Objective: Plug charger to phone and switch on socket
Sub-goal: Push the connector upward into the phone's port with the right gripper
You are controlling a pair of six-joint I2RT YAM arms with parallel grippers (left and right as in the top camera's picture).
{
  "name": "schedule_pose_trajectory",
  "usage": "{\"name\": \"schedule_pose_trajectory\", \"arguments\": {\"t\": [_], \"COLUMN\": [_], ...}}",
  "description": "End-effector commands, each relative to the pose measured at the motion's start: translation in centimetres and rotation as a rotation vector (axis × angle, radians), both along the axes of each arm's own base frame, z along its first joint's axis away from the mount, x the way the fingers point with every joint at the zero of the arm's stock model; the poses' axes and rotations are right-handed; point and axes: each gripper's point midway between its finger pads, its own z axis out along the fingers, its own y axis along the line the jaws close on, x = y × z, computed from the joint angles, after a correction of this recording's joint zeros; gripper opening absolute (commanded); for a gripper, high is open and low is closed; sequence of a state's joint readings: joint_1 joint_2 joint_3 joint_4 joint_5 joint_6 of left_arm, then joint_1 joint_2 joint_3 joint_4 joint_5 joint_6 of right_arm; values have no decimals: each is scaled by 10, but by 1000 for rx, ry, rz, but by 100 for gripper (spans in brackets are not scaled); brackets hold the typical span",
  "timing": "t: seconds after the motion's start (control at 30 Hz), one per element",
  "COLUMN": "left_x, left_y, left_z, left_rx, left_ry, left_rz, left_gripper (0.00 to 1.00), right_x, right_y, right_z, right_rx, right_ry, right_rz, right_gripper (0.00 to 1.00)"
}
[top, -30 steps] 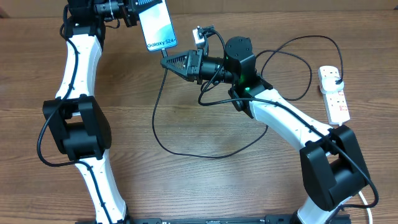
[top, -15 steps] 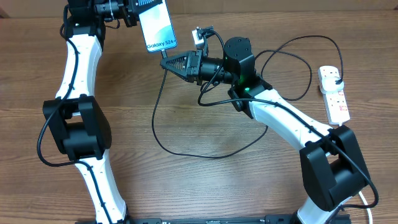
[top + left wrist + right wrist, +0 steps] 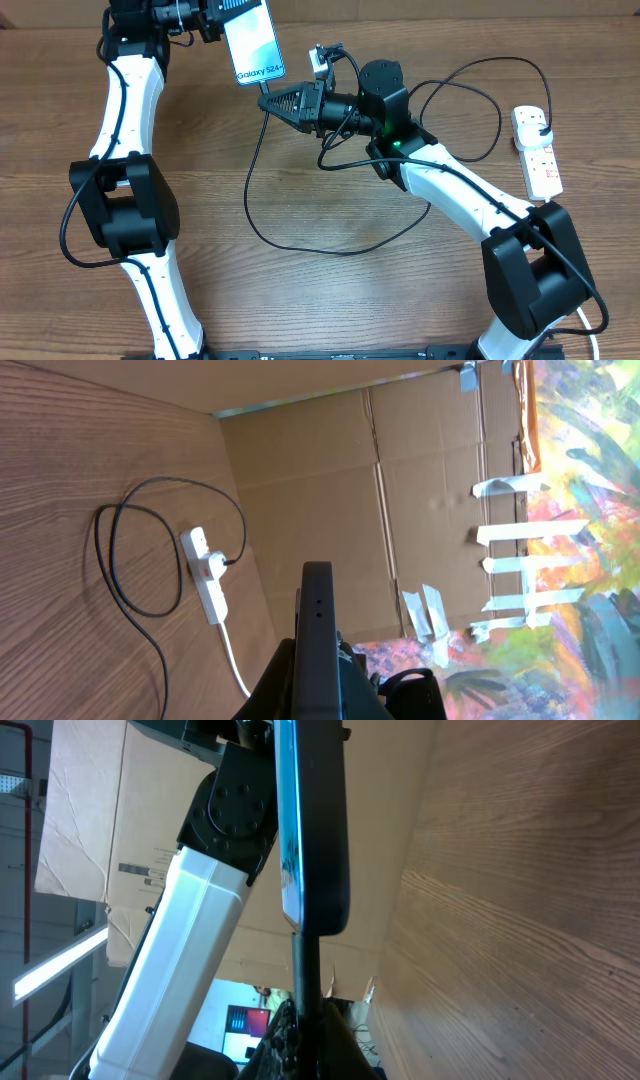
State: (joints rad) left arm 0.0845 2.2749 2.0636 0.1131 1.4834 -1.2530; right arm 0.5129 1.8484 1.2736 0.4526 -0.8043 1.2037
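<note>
The left claw [image 3: 213,21] is closed on the phone [image 3: 255,42], holding it off the table [image 3: 330,310], screen up; the right claw [image 3: 272,101] grips the connector tip of the charger [image 3: 300,243], which meets the phone's lower short edge; its cable loops across the table to the socket [image 3: 538,152], far right.

One phone [image 3: 252,45], one charger [image 3: 330,252], one socket [image 3: 537,150]

Both arms reach forward, left pincer [image 3: 212,22] and right pincer [image 3: 268,101] clamped tight, close together.
</note>
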Motion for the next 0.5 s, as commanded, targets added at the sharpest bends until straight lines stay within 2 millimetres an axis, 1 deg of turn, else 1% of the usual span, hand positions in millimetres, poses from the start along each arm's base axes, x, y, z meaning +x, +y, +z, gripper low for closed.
{"name": "schedule_pose_trajectory", "arguments": {"t": [0.0,0.23,0.47], "left_x": [-20,-22,-22], "left_y": [-14,-16,-18], "left_z": [8,8,8], "left_rx": [-5,-5,-5], "left_ry": [-34,-35,-34], "left_rz": [-111,-123,-124], "left_gripper": [4,4,4], "right_x": [20,23,29], "right_y": [-13,-14,-17], "right_z": [21,22,28], "right_rx": [19,21,36], "right_ry": [-53,-58,-73], "right_rz": [-120,-139,-176], "right_gripper": [4,4,4]}}
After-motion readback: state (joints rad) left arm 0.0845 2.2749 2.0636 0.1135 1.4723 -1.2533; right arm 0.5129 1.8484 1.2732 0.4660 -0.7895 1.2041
